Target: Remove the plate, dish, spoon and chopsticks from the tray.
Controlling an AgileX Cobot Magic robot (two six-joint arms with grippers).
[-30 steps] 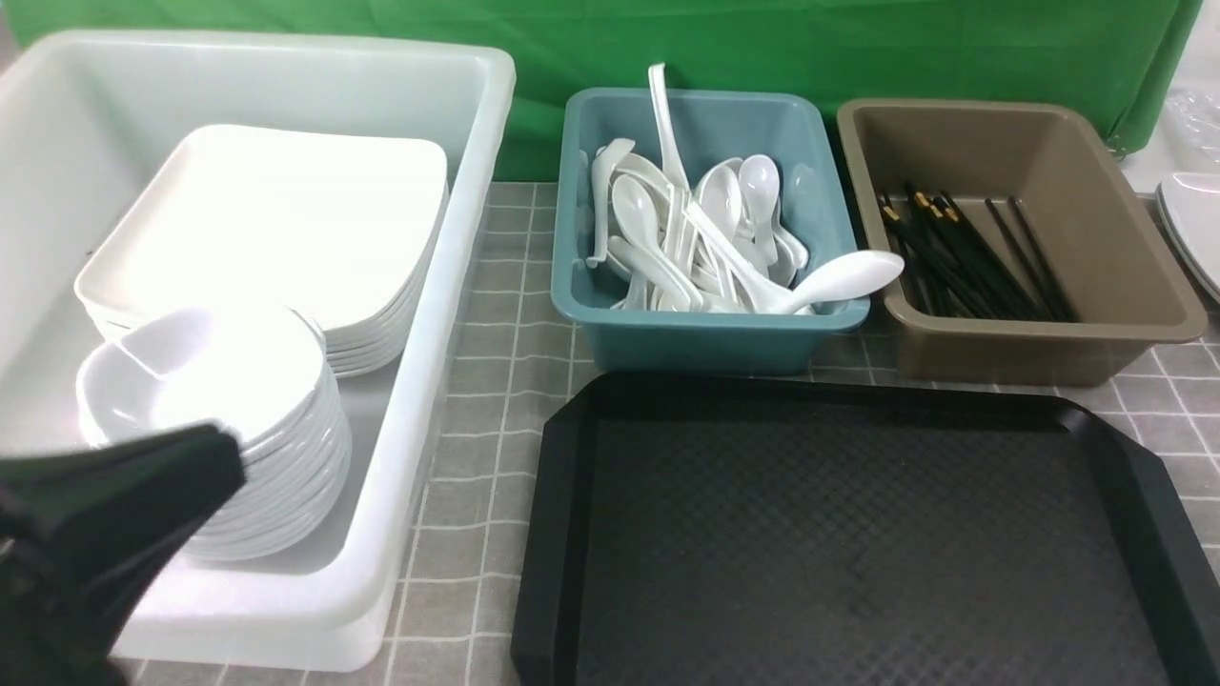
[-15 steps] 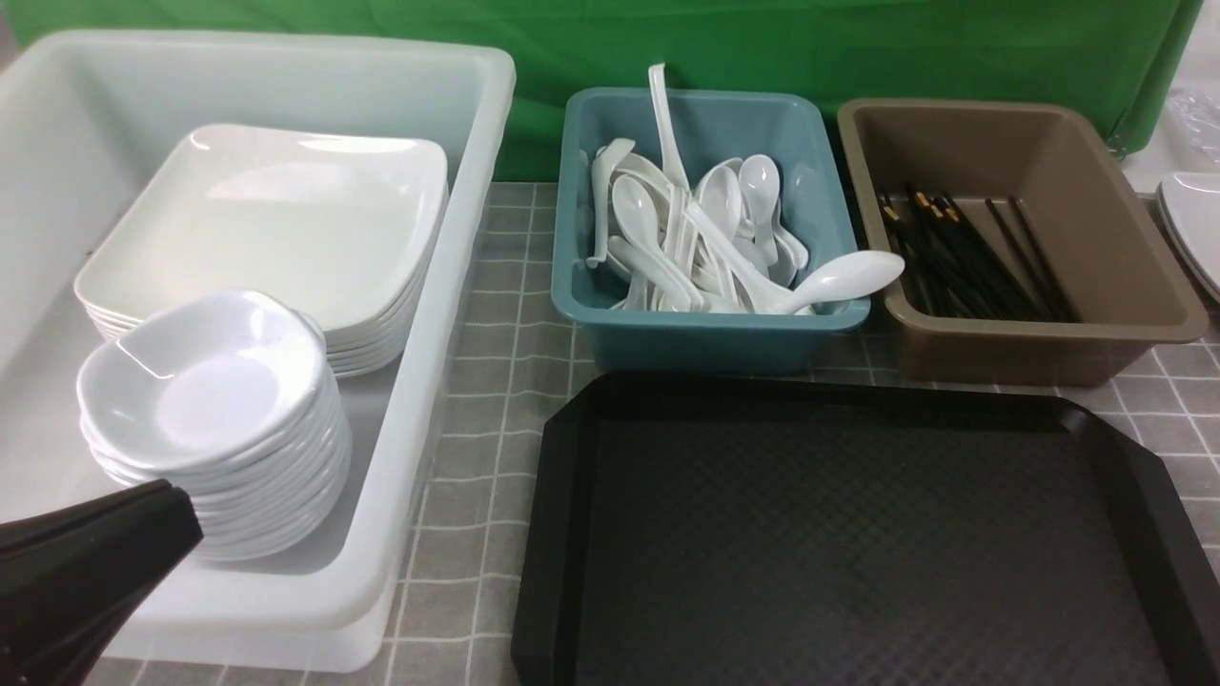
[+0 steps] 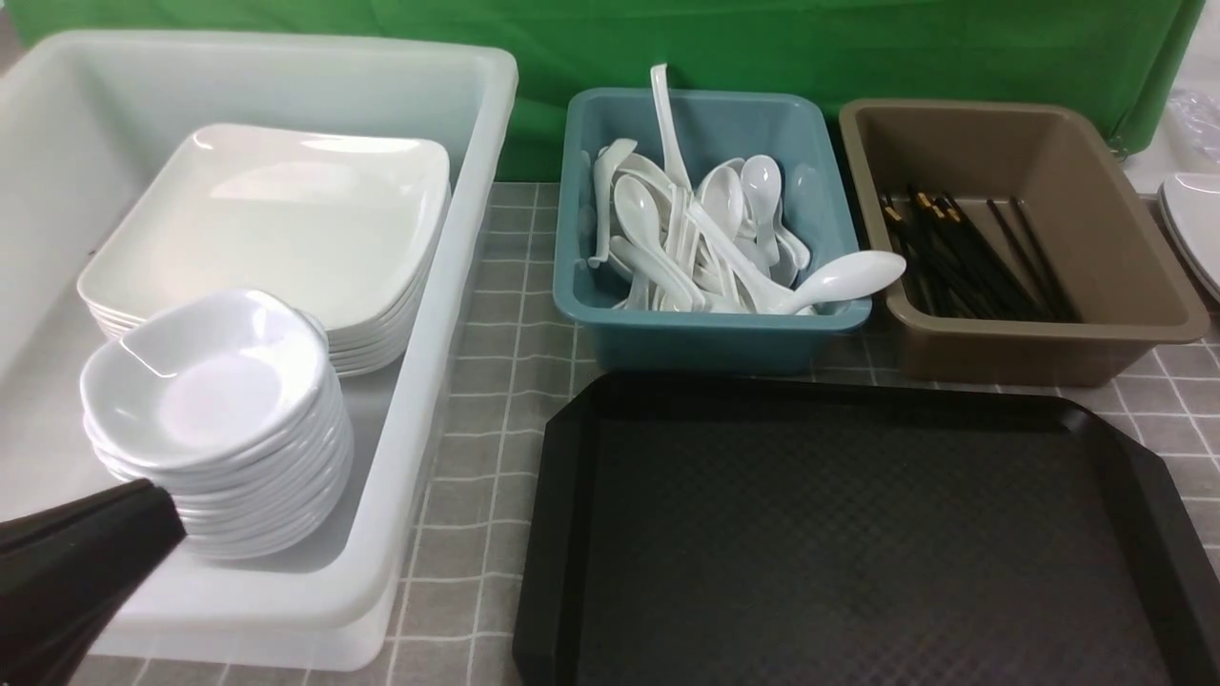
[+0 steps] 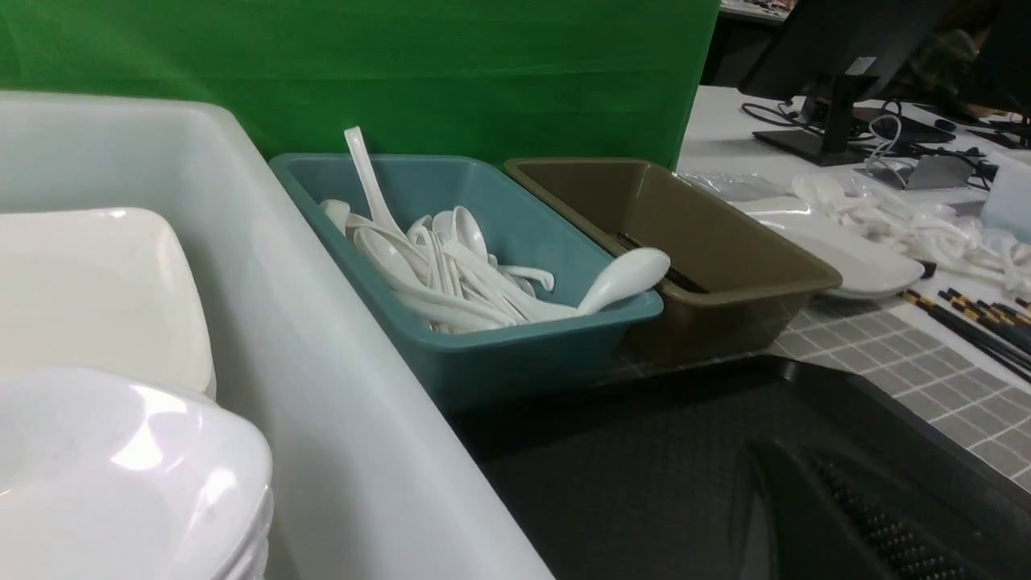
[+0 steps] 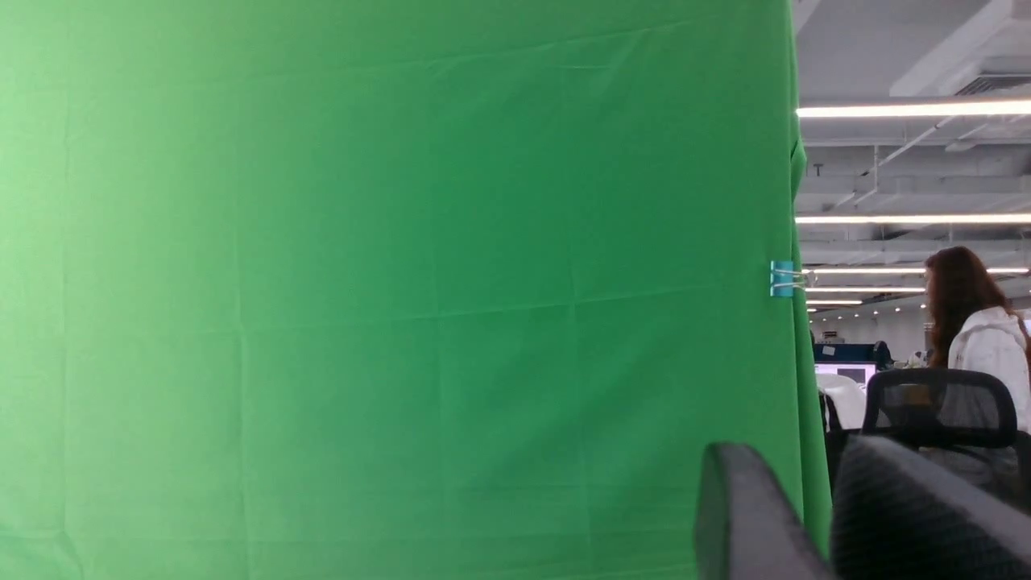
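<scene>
From the front we saw the black tray point(image 3: 858, 534) bare, plates point(image 3: 267, 219) and dishes point(image 3: 210, 391) stacked in the white tub point(image 3: 419, 400), spoons point(image 3: 705, 238) and chopsticks point(image 3: 963, 257) binned by kind, apparently sorted for clearing. At the left wrist our left gripper point(image 4: 854, 515) sat shut and empty over the white tub. At the right wrist, the right gripper point(image 5: 821, 515) faced the green backdrop point(image 5: 387, 282), fingers slightly apart, holding nothing.

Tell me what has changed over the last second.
The left gripper has drawn back toward the robot and lower, uncovering the stack of small dishes it was blocking. It holds nothing. The tray stays bare; plates, spoons and chopsticks lie unmoved in their tubs.
</scene>
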